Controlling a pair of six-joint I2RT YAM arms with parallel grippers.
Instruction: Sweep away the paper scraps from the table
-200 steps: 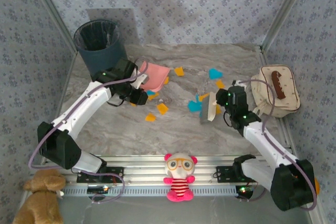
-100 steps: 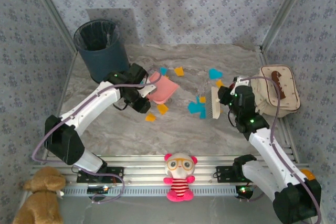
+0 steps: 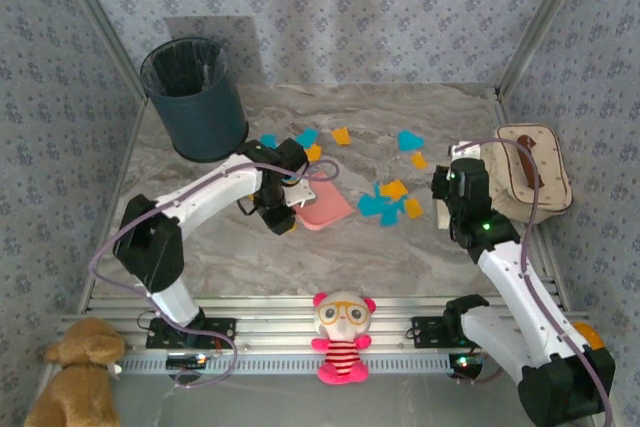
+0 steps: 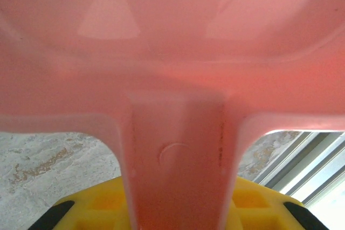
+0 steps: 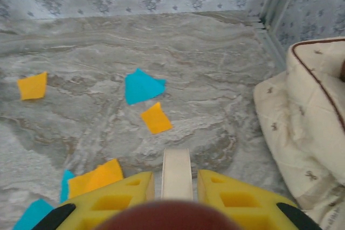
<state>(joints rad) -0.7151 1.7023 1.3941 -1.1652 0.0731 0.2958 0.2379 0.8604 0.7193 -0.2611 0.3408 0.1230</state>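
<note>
Several orange and cyan paper scraps (image 3: 393,188) lie across the far middle of the marble table (image 3: 230,247). Some sit by the bin side (image 3: 307,135) and some toward the right (image 3: 408,139). My left gripper (image 3: 283,209) is shut on the handle of the pink dustpan (image 3: 322,209), which lies left of the middle cluster. In the left wrist view the dustpan (image 4: 172,41) looms over my left gripper (image 4: 175,197). My right gripper (image 3: 452,187) stands right of the scraps, shut on a beige brush handle (image 5: 176,171). An orange scrap (image 5: 156,118) and a cyan scrap (image 5: 143,86) lie just ahead of it.
A dark bin (image 3: 195,97) stands at the back left. A beige pouch (image 3: 530,172) rests against the right rail, also close on the right in the right wrist view (image 5: 312,127). A plush doll (image 3: 342,335) and a brown teddy (image 3: 75,377) sit at the near edge.
My left arm carried the dustpan from near the bin rightward and nearer, toward the middle of the table. My right gripper drew the brush back to the right, uncovering the middle scraps.
</note>
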